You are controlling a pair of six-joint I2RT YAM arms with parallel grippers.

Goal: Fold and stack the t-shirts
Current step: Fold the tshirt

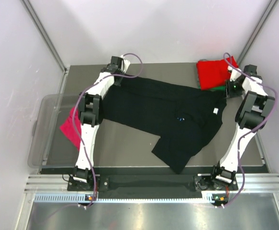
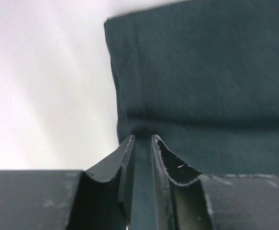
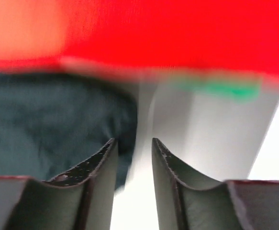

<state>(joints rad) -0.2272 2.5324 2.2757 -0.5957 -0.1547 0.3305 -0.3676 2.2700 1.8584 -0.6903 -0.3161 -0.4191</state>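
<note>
The left claw (image 2: 143, 139) is nearly closed, at the far-left corner of the black shirt (image 1: 168, 110). Whether it pinches the cloth, and how firmly, I cannot tell. The right claw (image 3: 134, 141) stands partly open and holds nothing; bare table shows through its gap, and the view is blurred. It hangs at the black shirt's far-right edge, just beside the red shirt (image 1: 213, 72).

The black shirt lies spread flat across the middle of the table (image 1: 125, 139), with its neck label (image 1: 216, 111) to the right and one sleeve toward the arms. The red shirt sits folded at the far-right corner, with a green shirt (image 3: 235, 90) peeking out beneath it. A magenta shirt (image 1: 72, 125) lies at the left, by the clear bin (image 1: 39, 143).

The cloth looks light, limp and thin, so it will likely sag, drag and crease rather than hold a shape. The stitched hem and shoulder seams are probably the best holds, being thicker and less likely to slip. Pinching both layers at two matching corners should carry the edge over evenly; a hold on one layer alone would likely pull the shirt open.
</note>
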